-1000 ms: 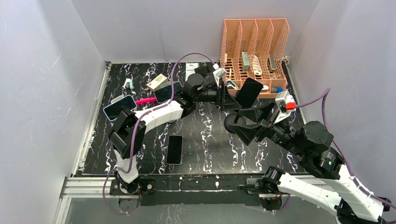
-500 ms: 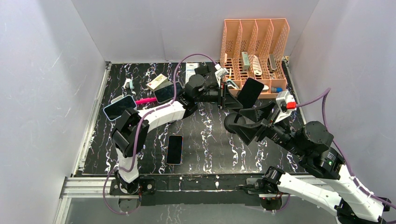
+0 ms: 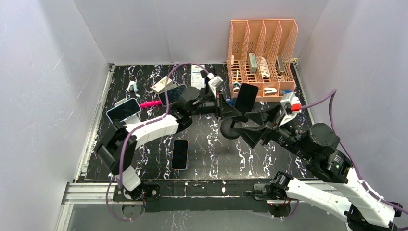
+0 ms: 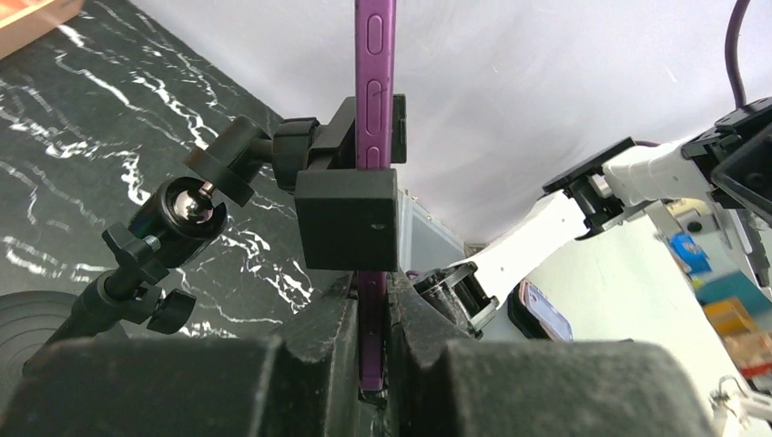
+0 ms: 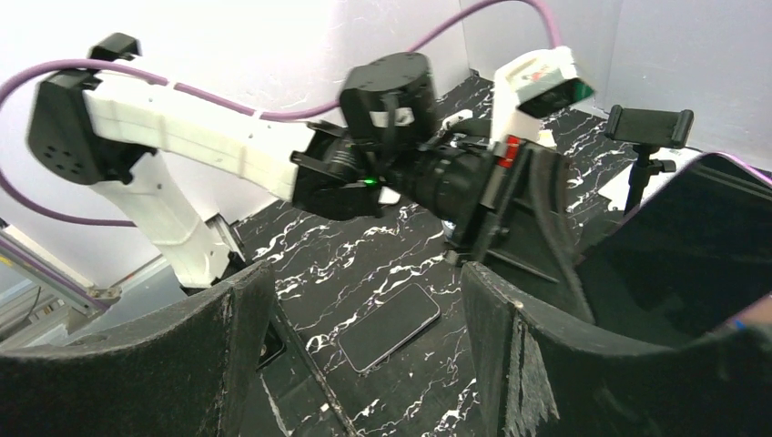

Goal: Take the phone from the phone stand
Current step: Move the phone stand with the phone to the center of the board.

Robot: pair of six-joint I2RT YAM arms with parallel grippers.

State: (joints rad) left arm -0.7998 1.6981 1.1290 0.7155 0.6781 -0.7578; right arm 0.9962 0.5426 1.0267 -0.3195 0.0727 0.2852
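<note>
1. One firm pinch first: grips the lower edge of the phone (image 4: 373, 91) with the left pincer (image 4: 371, 319), fingers pressed on both faces just below the clamp of the phone stand (image 4: 346, 218).
2. Finds the phone upright in that clamp, edge-on in the left wrist view, raised above the stand's round base (image 3: 231, 129) and not yet free.
3. Calls for a pull along the phone's own length, straight out of the clamp, rather than a twist.
4. Seems wise to avoid levering sideways, so as not to swing the ball joint (image 4: 187, 205) behind the clamp or tip the base on the surface (image 3: 202, 144).
5. Pays to test the hold before drawing away, given a thin, smooth edge likely to slip.
6. Shows the right pincer (image 5: 364, 305) spread wide and gripping nothing, high on the near right of the stand, above its clamp. Looks placed to steady the stand during the pull. Cannot tell whether touching.
7. Reaches in from the left of the stand with the left arm (image 3: 154, 124), forearm stretched long and nearly level, wrist aimed at the clamp.
8. Comes from the near right of the stand with the right arm (image 3: 322, 144), elbow raised, wrist held about level.
</note>
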